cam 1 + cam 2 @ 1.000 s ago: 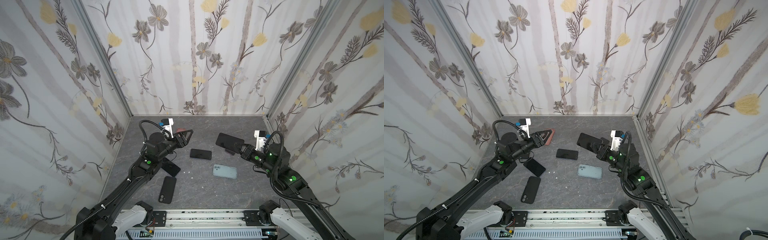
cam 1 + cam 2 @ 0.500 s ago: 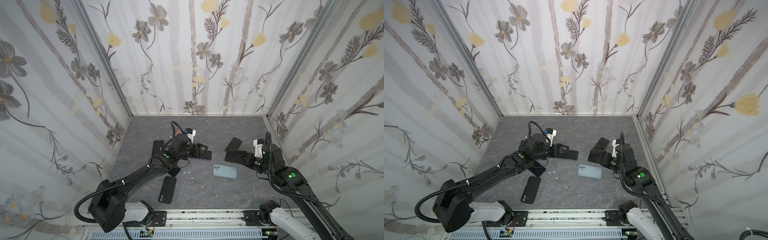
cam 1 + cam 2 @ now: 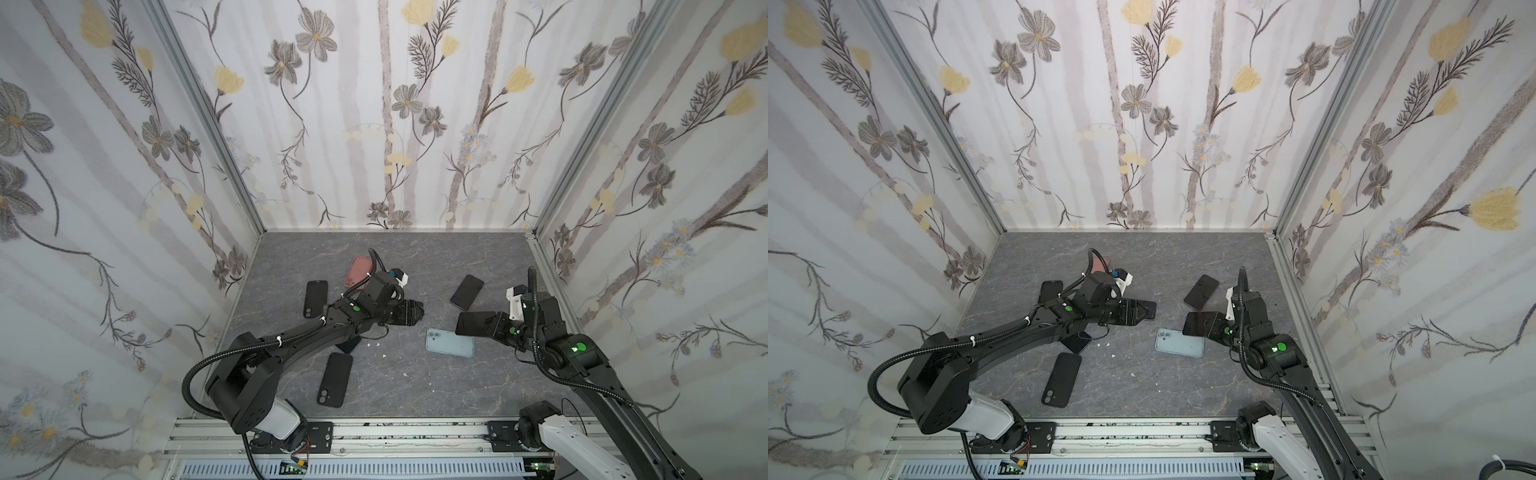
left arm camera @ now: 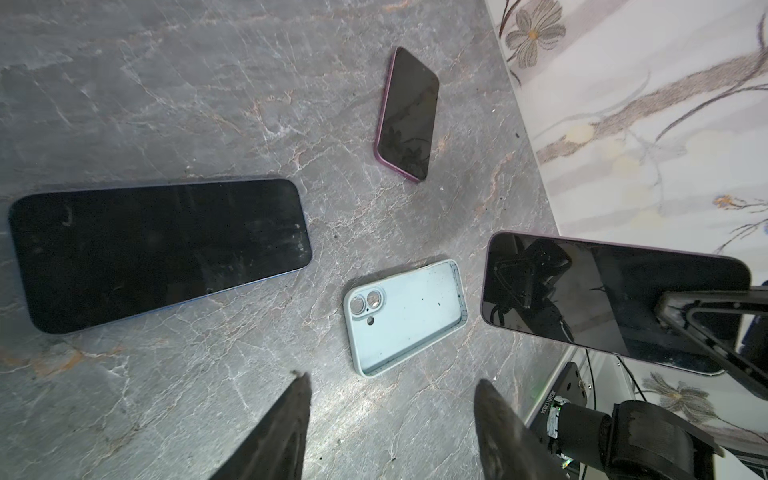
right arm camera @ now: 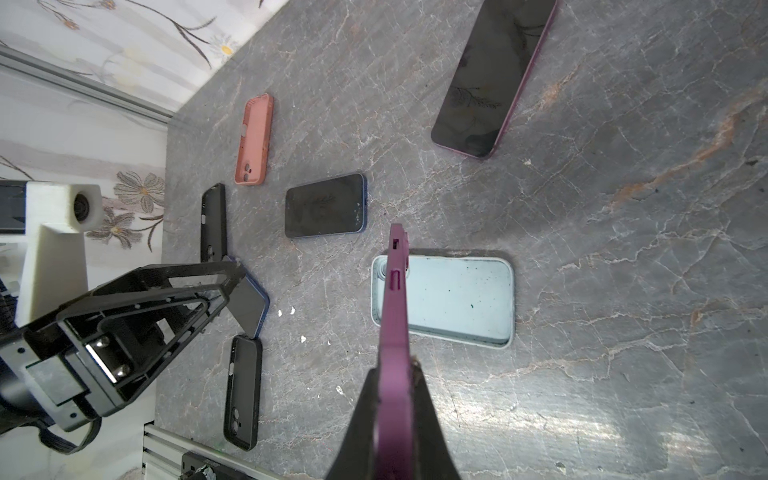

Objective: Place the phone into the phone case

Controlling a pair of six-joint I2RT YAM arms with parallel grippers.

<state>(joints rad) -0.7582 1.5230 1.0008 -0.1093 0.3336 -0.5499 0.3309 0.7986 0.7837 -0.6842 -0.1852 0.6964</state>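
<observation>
My right gripper [image 3: 492,324] [image 5: 395,365] is shut on a purple phone [image 3: 473,322] [image 5: 397,291] [image 4: 602,299], gripping it at one end with the dark screen up. The phone hangs above the table beside the right end of an empty light blue phone case [image 3: 449,344] [image 3: 1179,343] [image 5: 457,299] [image 4: 405,316] and does not touch it. My left gripper [image 3: 409,312] [image 3: 1138,311] [image 4: 392,378] stands open and empty, low over a blue-edged phone [image 4: 158,253] [image 5: 326,205] left of the case.
A second purple phone [image 3: 467,291] [image 5: 494,79] lies at the back right. A pink case [image 3: 357,270] [image 5: 253,139] and a black case [image 3: 316,297] lie at the back left. Another black case [image 3: 334,379] lies near the front, and one more phone [image 5: 249,307] lies under my left arm.
My left gripper has swung to the middle. My right gripper has lowered the purple phone towards the light blue case.
</observation>
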